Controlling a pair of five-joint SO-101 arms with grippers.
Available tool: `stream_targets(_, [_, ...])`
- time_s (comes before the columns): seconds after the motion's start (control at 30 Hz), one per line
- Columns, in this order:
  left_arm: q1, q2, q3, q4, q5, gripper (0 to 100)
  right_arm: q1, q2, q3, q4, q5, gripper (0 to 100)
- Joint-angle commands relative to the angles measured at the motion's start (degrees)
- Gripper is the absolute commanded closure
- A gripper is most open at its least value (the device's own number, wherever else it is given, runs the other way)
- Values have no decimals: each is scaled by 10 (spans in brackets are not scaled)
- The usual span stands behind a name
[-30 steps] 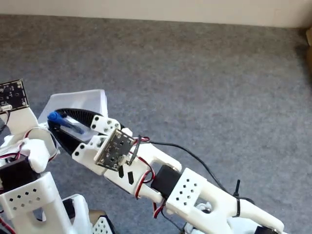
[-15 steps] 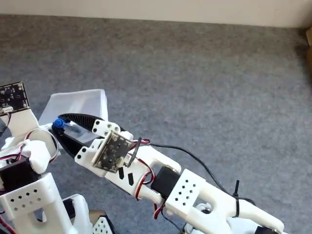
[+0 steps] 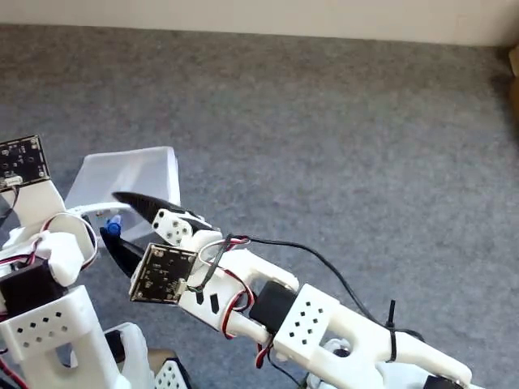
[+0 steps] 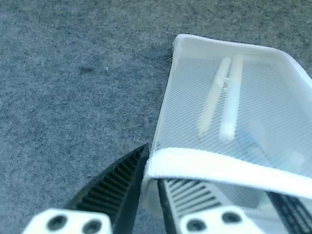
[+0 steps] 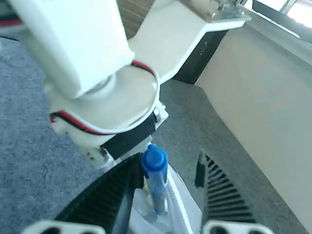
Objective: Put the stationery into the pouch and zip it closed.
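Observation:
A translucent white mesh pouch (image 3: 134, 174) lies on the grey carpet at the left. My left gripper (image 4: 152, 171) is shut on its white rim (image 4: 214, 168), holding the mouth up. Two white pens (image 4: 229, 100) lie inside the pouch. My right gripper (image 3: 113, 212) hangs over the pouch mouth, its black fingers spread open. A blue-capped pen (image 5: 155, 180) stands between them, leaning against one finger (image 5: 114, 187), with its lower end inside the pouch (image 5: 181, 210). In the high view the pen's blue cap (image 3: 113, 226) sits at the pouch mouth.
The left arm's white body (image 5: 87, 58) stands close in front of the right gripper. Grey carpet (image 3: 349, 138) stretches open to the right and rear. A pale wall edge (image 3: 324, 20) runs along the back.
The right gripper tipped downward toward the pouch mouth and opened. The blue pen slid from the fingers' grip down into the opening. The left arm stayed put.

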Motion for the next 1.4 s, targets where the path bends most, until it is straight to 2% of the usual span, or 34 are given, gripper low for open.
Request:
stream_targets(0.0, [-5,0,-5,-11,-7,992,-6,-6,-7,11,7,817])
stream_targets(0.37, [-5,0,-5,-11,-7,992,-5,-32,-19,12,7,817])
stream_targets(0.53, [-5,0,-5,-11,-7,992,-5,-62,-50,87,5,817])
stream_targets(0.73, [-5,0,-5,-11,-7,992,7,-86,-124,211,-91,817])
stream_targets(1.03, [-5,0,-5,-11,-7,993,12,-90,-190,357,-168,817])
stream_targets(1.37, [-6,0,-9,-11,-7,993,73,-91,-190,421,-233,817])
